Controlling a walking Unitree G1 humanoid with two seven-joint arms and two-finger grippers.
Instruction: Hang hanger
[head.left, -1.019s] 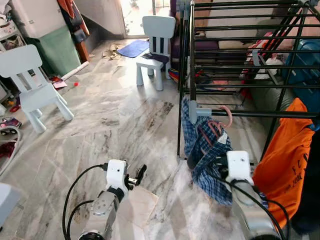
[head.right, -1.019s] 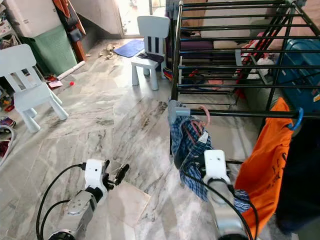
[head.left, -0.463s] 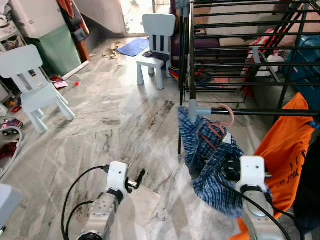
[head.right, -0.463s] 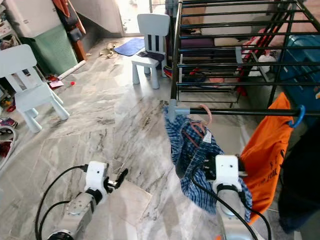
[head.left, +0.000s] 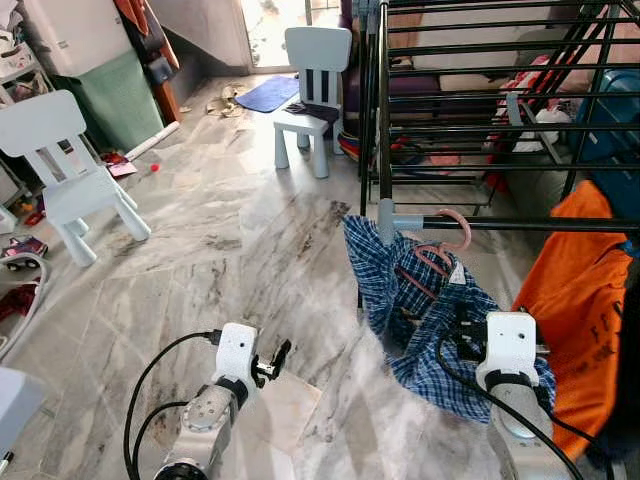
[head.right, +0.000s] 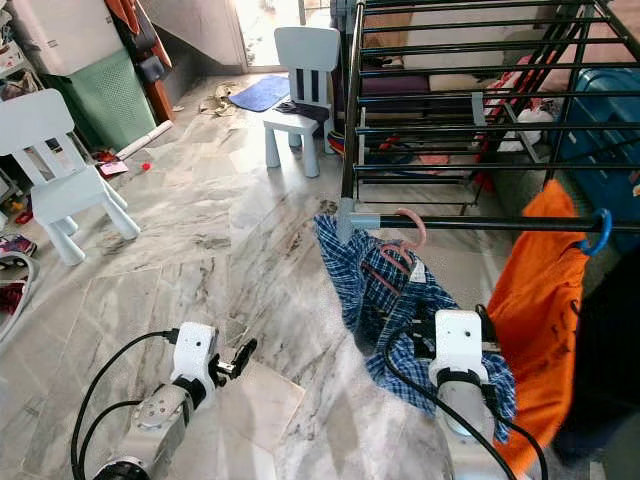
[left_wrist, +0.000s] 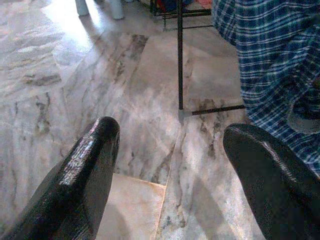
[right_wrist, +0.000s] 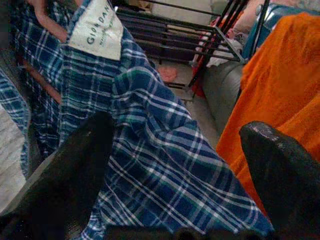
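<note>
A blue plaid shirt (head.left: 420, 300) hangs on a pink hanger (head.left: 452, 232), whose hook rests over the front black rail (head.left: 530, 224) of the drying rack, by its grey corner joint (head.left: 388, 222). My right gripper (head.left: 462, 330) is against the shirt's lower right part, open. In the right wrist view the plaid cloth (right_wrist: 165, 165) and its white collar label (right_wrist: 96, 27) lie between and beyond the spread fingers (right_wrist: 75, 170). The left gripper (head.left: 278, 356) hovers low over the marble floor, open, holding nothing.
An orange garment (head.left: 580, 300) hangs on the same rail right of the shirt, on a blue hanger (head.right: 597, 235). A rack leg (left_wrist: 180, 60) stands on the floor ahead of the left gripper. Two white child chairs (head.left: 65, 175) (head.left: 315, 85) and a green bin (head.left: 105, 100) stand at the left and back.
The shirt has spread wider, its lower edge drawn out to the right with my right gripper, which has moved right and slightly up. The left gripper has dropped a little.
</note>
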